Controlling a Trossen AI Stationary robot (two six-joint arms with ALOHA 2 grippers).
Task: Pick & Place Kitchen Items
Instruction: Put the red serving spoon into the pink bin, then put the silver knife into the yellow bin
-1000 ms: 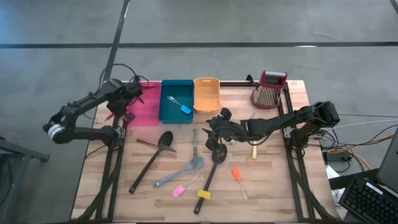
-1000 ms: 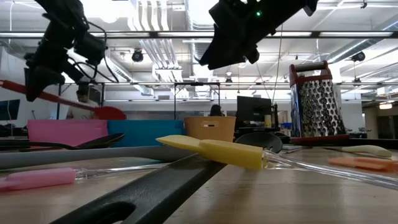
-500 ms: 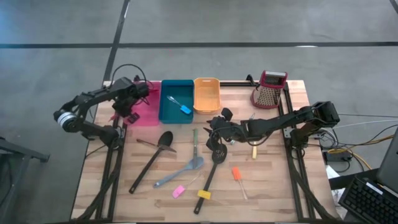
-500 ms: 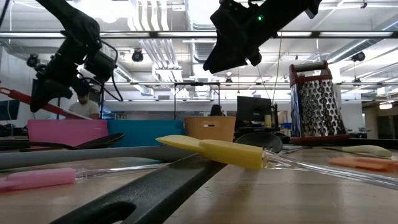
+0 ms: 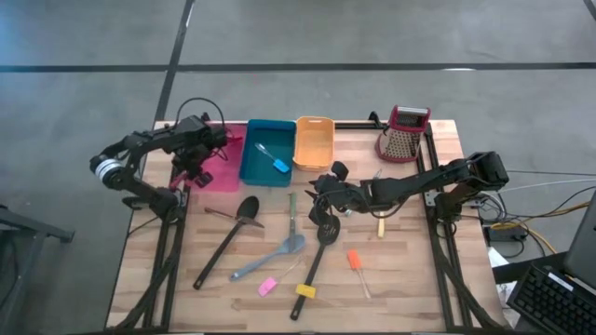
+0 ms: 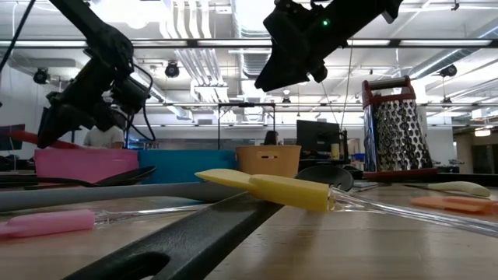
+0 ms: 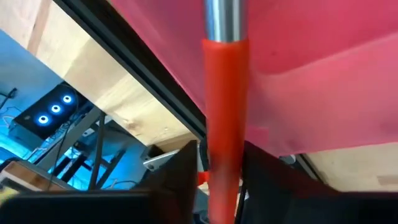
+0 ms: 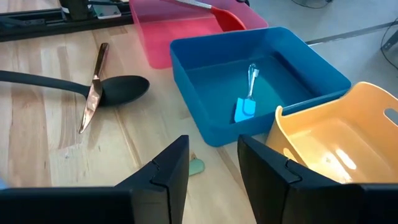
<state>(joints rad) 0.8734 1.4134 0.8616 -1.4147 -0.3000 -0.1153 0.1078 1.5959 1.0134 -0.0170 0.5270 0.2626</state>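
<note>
Left gripper (image 5: pixel 191 158) is opening around the red spoon (image 5: pixel 175 170), over the left edge of the pink bin (image 5: pixel 223 166) at the far-left of the table (image 5: pixel 400 270). Right gripper (image 5: pixel 321 207) hangs near table centre, fingers apart, nothing in them.

High view: teal bin (image 5: pixel 267 152) w/ a small blue-handled tool (image 5: pixel 271 159) inside; orange bin (image 5: pixel 314 141) just beside it. Grater (image 5: pixel 403 135) stands at the far right. On the wood: black ladle (image 5: pixel 229 237), black slotted spoon (image 5: pixel 315 256), grey spatula (image 5: pixel 270 258), pink-handled tool (image 5: pixel 268 286), yellow-handled tool (image 5: pixel 304 291), orange-handled tool (image 5: pixel 355 261).

Low view: left gripper (image 6: pixel 58 128) is above the pink bin (image 6: pixel 82 165), the red spoon handle (image 6: pixel 23 138) sticks out to the side. Right gripper (image 6: pixel 268 74) is high over the table, well apart from the utensils. Yellow handle (image 6: pixel 268 188) lies in front, grater (image 6: pixel 395 128) behind at right.

Left wrist view: both fingers (image 7: pixel 180 177) are parting around the red spoon handle (image 7: pixel 224 118), its metal shaft goes on toward the pink bin (image 7: pixel 323 56).

Right wrist view: fingers (image 8: pixel 168 174) stand apart, empty, over the wood. Ahead: teal bin (image 8: pixel 205 62) w/ the blue tool (image 8: pixel 246 102), pink bin (image 8: pixel 180 34) w/ the red spoon bowl (image 8: pixel 229 20) over it, orange bin (image 8: pixel 323 143). Ladle bowl (image 8: pixel 121 87) lies beside a copper knife (image 8: pixel 93 87).
</note>
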